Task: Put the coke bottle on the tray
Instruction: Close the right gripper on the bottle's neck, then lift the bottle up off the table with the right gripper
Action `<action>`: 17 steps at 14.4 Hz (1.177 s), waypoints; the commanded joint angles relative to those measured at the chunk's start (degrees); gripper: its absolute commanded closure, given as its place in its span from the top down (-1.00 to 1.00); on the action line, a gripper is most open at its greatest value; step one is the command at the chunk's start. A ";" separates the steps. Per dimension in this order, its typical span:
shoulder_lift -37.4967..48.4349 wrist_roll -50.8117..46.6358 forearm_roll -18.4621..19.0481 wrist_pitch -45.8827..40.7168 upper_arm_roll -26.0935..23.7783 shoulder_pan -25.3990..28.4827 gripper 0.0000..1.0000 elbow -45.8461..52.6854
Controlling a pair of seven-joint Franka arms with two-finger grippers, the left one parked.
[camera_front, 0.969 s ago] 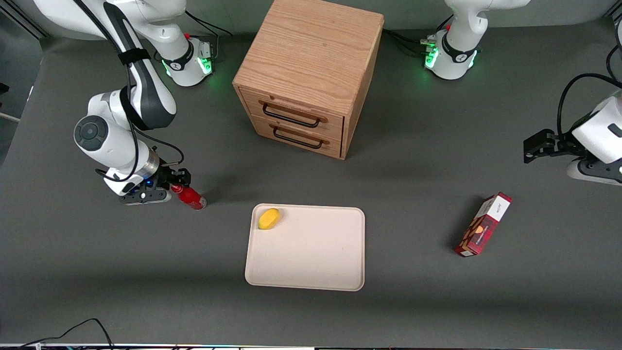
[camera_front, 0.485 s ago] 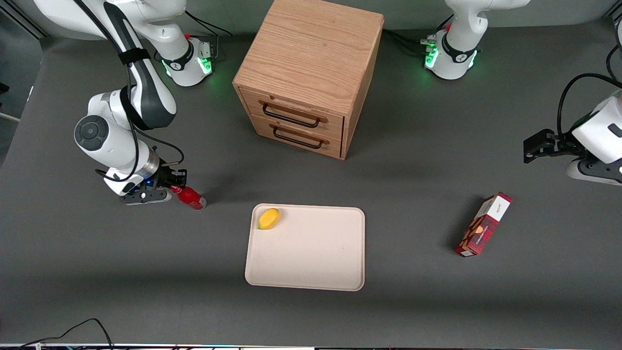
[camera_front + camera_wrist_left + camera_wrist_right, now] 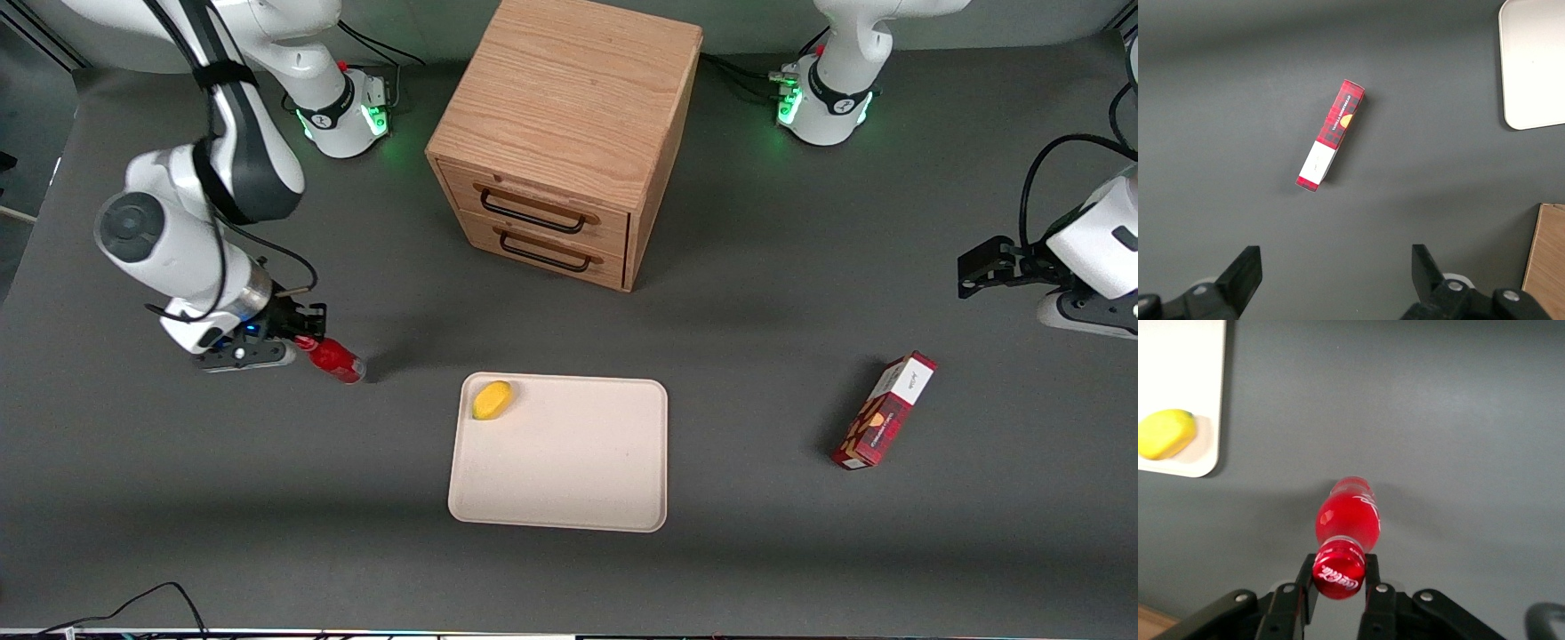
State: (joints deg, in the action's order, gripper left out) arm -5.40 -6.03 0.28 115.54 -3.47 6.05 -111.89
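We note the tray (image 3: 569, 462) in the lower middle of the front frame, its four rounded edges free of any neighbour; a broad strip of bare desk (image 3: 178, 498) runs between its edge and the coke bottle (image 3: 336, 360) at middle left. The wooden cabinet (image 3: 560, 133) stands at top centre, farther from the camera than the tray, with open desk between the two. The red patterned carton (image 3: 885, 411) lies at middle right, toward the parked arm's end, well apart from the tray.

Count: one coke bottle, one tray, one yellow fruit (image 3: 492, 399), one cabinet with two drawers, one carton. The fruit sits on the tray in the corner nearest the bottle, just inside the rim.

Tool (image 3: 298, 336): middle left of the front frame, well above the desk. In the right wrist view the tool (image 3: 1338, 577) has its two fingers (image 3: 1306, 577) drawn in narrowly against either side of the red cap, gripping the bottle (image 3: 1346, 519) at the neck. The bottle is about upright, base pointing down toward the desk. We cannot tell whether the base touches the desk. The bottle is off the tray.
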 commanded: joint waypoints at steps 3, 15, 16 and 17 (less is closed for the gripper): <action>-0.31 0.93 0.16 -22.34 0.22 -1.48 -1.00 22.82; -9.17 -2.23 -0.02 -27.67 -0.66 0.01 -1.00 38.31; -10.93 -2.15 0.07 -26.52 -2.92 0.02 -1.00 39.28; -13.21 -2.06 0.16 -25.03 -4.95 -0.07 -1.00 40.25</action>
State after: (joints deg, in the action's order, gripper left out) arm -13.36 -6.57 0.22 89.72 -5.28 5.54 -77.40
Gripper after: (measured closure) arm 0.692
